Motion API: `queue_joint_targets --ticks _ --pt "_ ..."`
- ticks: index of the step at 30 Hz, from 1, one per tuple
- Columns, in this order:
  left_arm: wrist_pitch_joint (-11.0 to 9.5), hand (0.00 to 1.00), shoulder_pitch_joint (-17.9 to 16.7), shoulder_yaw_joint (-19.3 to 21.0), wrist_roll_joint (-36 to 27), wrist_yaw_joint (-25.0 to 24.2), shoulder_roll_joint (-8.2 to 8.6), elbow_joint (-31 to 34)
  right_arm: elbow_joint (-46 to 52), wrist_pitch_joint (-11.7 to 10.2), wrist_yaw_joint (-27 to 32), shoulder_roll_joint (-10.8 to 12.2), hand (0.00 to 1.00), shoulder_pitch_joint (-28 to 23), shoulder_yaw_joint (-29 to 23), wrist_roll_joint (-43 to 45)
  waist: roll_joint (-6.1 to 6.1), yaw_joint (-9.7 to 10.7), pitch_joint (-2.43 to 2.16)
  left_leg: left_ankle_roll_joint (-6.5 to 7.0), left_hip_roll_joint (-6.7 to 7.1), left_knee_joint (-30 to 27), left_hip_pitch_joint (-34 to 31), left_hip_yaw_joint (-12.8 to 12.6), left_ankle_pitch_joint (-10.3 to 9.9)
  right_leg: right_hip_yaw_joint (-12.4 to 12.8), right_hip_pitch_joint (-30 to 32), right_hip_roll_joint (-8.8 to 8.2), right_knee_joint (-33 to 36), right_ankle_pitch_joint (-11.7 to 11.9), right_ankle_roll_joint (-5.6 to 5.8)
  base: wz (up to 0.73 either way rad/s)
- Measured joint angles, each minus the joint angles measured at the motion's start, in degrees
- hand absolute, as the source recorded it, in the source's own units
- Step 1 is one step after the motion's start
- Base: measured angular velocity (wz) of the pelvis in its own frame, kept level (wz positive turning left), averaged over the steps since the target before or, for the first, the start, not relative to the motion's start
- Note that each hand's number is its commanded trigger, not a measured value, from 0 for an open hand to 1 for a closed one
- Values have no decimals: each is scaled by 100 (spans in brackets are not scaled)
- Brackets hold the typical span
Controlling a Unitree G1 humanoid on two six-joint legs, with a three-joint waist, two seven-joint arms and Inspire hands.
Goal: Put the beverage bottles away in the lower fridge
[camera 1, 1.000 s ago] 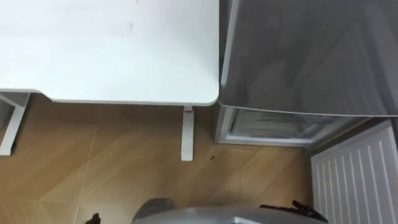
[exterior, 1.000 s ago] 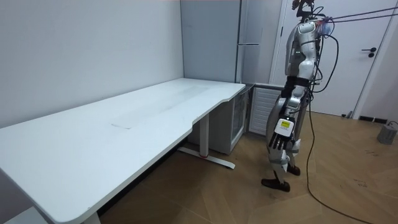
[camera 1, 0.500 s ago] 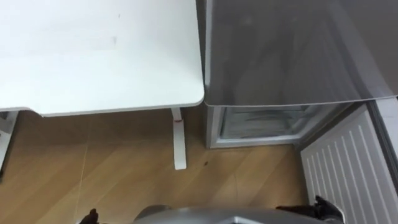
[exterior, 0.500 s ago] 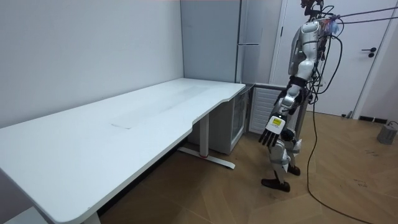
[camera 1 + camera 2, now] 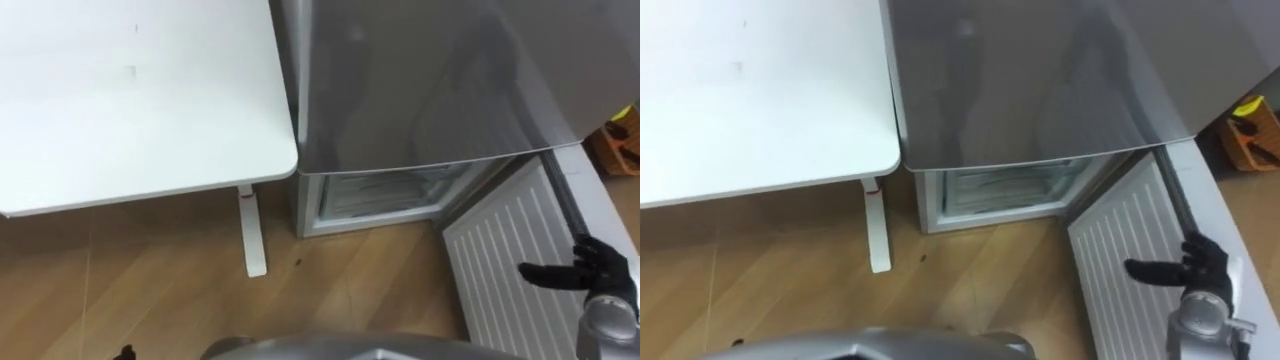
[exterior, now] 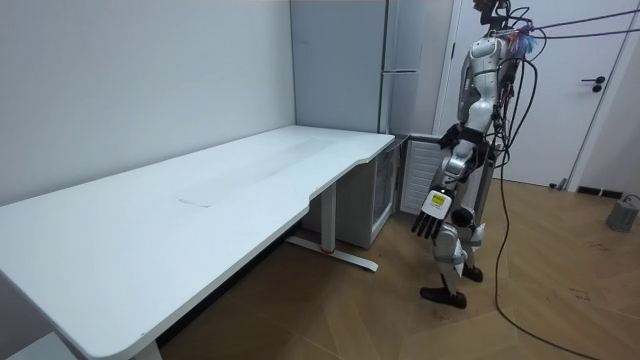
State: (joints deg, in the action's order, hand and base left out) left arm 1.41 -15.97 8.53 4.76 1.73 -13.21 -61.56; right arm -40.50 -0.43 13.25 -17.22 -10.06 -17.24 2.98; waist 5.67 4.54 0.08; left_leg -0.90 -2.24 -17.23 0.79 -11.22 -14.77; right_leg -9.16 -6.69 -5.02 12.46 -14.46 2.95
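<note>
Robot upright on the wood floor [image 5: 150, 290], facing the fridge at the end of the long white desk [image 5: 130, 100]. In the room view a white room door [image 6: 585, 100] stands behind it.

Upper fridge door [image 5: 430, 80]: grey, shut. Just below it the lower fridge [image 5: 385, 195] stands open, with pale drawer fronts showing inside. Its door [image 5: 505, 260] is swung out to the robot's right, white ribbed inner face up toward the camera.

The desk's rounded corner lies just beside the fridge's left edge. A white desk leg [image 5: 252, 235] stands on the floor near the lower fridge.

Right hand [image 5: 588, 272]: low right, over the outer edge of the open door. Fingers [image 5: 540, 270] stretched out straight toward the fridge side, slightly apart, nothing in them.

Left hand [image 5: 125, 352]: only a dark tip at the bottom edge, lower left.

Orange box [image 5: 618, 140] on the floor at the far right, past the open door; something yellow and dark inside it, too small to tell what.
</note>
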Motion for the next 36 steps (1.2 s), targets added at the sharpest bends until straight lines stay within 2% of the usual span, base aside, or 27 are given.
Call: queue_joint_targets --ticks 3,9,11,12,15,20,24,31,33,35,36 --pt "4 0 -10 289 4 15 -1 20 316 1 157 -54 0 36 -288 406 0 0 1 2 -1 50 0 -57 1 58 55 -2 13 3 3 -12" --pt "4 0 -38 481 388 31 25 120 1040 -40 676 -274 0 73 -724 691 -39 41 -7 14 -3 84 -10 -63 9 58 60 0 17 30 5 -2" --pt "5 0 -39 484 420 31 40 121 1059 -74 822 -286 0 101 -839 698 -43 39 -11 17 -3 83 -10 -63 11 58 59 0 17 34 5 0" --pt "10 0 -42 484 458 30 56 122 1071 -75 897 -286 0 100 -908 697 -70 43 -26 18 -3 82 -4 -63 12 58 62 0 17 38 6 0" --pt "73 0 -41 488 501 30 64 122 1076 -75 1053 -287 0 99 -975 695 -63 59 -22 18 -7 95 6 -97 12 86 78 2 17 39 6 -5" --pt "115 0 -86 488 497 -13 91 204 1088 -73 1032 -292 0 99 -1076 629 -93 79 -34 13 -12 189 135 -242 23 212 70 5 16 40 6 -15" --pt "120 0 -36 489 498 -60 87 266 1044 -23 734 -296 0 88 -1089 264 -87 164 -34 13 -11 197 160 -282 23 269 84 3 15 42 7 -6" --pt "122 0 12 496 508 -160 76 378 -48 147 -30 -378 0 98 -1119 -894 -28 212 -33 12 -10 194 186 -275 24 296 65 5 13 44 5 0" --pt "186 0 25 527 507 -259 76 378 -465 219 -306 -405 0 103 -1164 -1283 -23 232 -30 12 -11 191 181 -271 24 305 71 6 13 44 6 0" --pt "247 0 27 627 507 -323 71 377 -511 183 -481 -460 0 137 -1184 -1520 -21 308 -32 13 -18 189 179 -267 24 310 72 14 13 45 4 -2" --pt "266 0 7 665 506 -360 57 377 -657 187 -599 -570 0 195 -1201 -1683 -22 316 -28 13 -25 190 177 -265 24 319 78 22 11 53 -3 0"
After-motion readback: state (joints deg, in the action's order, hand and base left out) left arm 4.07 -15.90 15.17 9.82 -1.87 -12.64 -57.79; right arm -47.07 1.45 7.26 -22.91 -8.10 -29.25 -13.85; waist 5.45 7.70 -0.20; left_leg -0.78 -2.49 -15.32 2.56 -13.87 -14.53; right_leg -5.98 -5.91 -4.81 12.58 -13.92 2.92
